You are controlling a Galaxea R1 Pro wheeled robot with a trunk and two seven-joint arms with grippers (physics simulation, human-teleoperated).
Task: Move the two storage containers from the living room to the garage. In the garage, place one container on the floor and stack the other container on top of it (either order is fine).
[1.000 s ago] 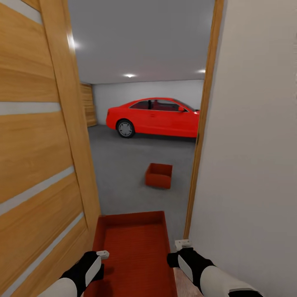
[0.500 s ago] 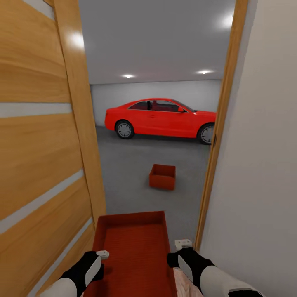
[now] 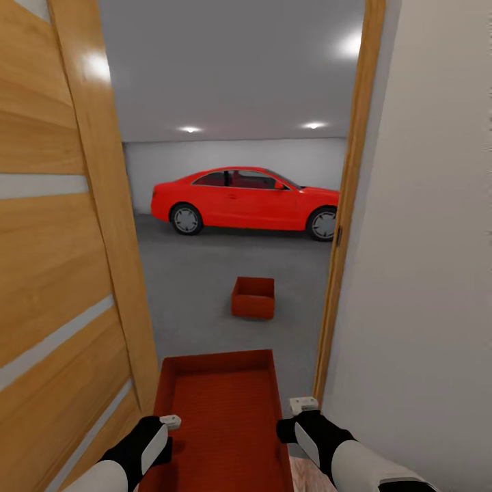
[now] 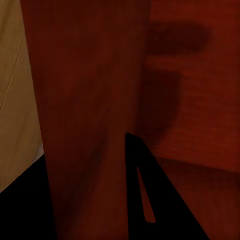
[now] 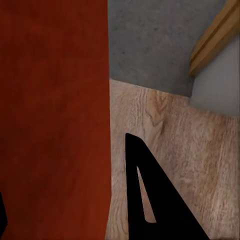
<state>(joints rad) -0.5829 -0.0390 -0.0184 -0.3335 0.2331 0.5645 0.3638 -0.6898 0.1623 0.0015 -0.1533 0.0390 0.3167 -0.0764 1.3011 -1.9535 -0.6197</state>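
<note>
I carry one orange-red storage container (image 3: 222, 417) low in front of me, open side up. My left gripper (image 3: 166, 425) is shut on its left wall and my right gripper (image 3: 299, 410) on its right wall. In the left wrist view the ribbed wall (image 4: 90, 115) runs between the left gripper's (image 4: 85, 205) fingers; in the right wrist view the container's wall (image 5: 55, 120) sits inside the right gripper (image 5: 70, 210). The other storage container (image 3: 253, 297) rests on the garage's grey concrete floor (image 3: 191, 287) beyond the doorway.
An open wooden door (image 3: 61, 273) stands close on my left. The door frame (image 3: 345, 225) and a white wall (image 3: 424, 273) are close on my right. A red car (image 3: 246, 201) is parked at the back of the garage. Light wood planks (image 5: 165, 130) lie under the right gripper.
The whole head view has shifted, so the camera has moved: car and floor container now sit further left and a bit lower. Both grippers and the held container keep their places.
</note>
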